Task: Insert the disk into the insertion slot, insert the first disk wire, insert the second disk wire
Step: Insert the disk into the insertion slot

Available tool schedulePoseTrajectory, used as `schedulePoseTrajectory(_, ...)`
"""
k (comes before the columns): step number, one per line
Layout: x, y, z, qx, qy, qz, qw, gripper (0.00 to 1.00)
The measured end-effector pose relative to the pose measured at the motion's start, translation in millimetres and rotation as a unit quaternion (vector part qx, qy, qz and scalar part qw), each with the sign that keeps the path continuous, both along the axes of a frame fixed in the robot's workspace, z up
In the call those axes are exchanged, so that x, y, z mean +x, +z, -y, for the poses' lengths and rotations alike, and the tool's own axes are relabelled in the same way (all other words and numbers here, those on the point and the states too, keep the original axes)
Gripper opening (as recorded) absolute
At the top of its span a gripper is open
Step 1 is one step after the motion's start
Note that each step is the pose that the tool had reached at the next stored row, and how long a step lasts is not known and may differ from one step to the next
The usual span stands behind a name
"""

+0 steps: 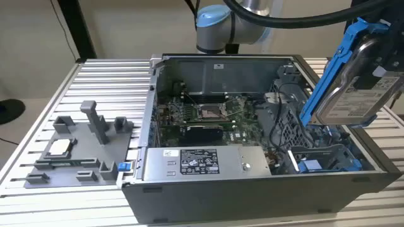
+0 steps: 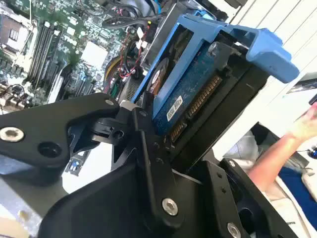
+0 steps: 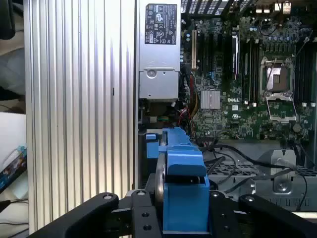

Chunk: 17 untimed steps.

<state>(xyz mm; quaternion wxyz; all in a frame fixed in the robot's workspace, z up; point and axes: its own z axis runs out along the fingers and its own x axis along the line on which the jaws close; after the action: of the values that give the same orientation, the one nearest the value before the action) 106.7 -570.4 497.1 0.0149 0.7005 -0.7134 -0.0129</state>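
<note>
ribbed table point(image 1: 101, 75), open computer case point(image 1: 252, 194), jaws clenched on tilted blue-framed silver disk point(image 1: 356, 101)

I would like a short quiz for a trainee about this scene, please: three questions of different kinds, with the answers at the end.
1. True or false: the disk already sits in its slot inside the computer case.
2. What does the gripper hold? A) a cable B) the disk C) nothing
3. Fill in: the grey fixture plate lies on the exterior view's ____ of the case.

Key: 1 false, it is held up over the case; 2 B; 3 left.
</note>
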Motion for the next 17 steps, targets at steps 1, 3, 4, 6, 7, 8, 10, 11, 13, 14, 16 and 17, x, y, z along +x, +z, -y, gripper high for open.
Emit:
schedulePoseTrajectory(1,0.0,0.0,0.0,0.0000,0.000,0.0000,1.0000,0.00)
schedulePoseTrajectory(3,0.0,0.0,0.0,0.0000,0.000,0.0000,1.0000,0.00)
schedulePoseTrajectory(4,0.0,0.0,0.0,0.0000,0.000,0.0000,1.0000,0.00)
schedulePoseTrajectory(6,0.0,0.0,0.0,0.0000,0.000,0.0000,1.0000,0.00)
schedulePoseTrajectory(7,0.0,0.0,0.0,0.0000,0.000,0.0000,1.0000,0.00)
schedulePoseTrajectory(8,0.0,0.0,0.0,0.0000,0.000,0.0000,1.0000,0.00)
schedulePoseTrajectory(10,0.0,0.0,0.0,0.0000,0.000,0.0000,1.0000,0.00)
schedulePoseTrajectory(11,0.0,0.0,0.0,0.0000,0.000,0.0000,1.0000,0.00)
schedulePoseTrajectory(13,0.0,-0.2,0.1,-0.0001,0.000,0.0000,1.0000,0.00)
schedulePoseTrajectory(14,0.1,-1.1,0.4,-0.0001,0.000,0.0000,1.0000,0.00)
schedulePoseTrajectory(16,0.9,-3.5,2.4,0.0002,0.000,0.0000,1.0000,0.00)
schedulePoseTrajectory(17,1.5,-5.1,3.9,0.0006,0.000,0.0000,1.0000,0.00)
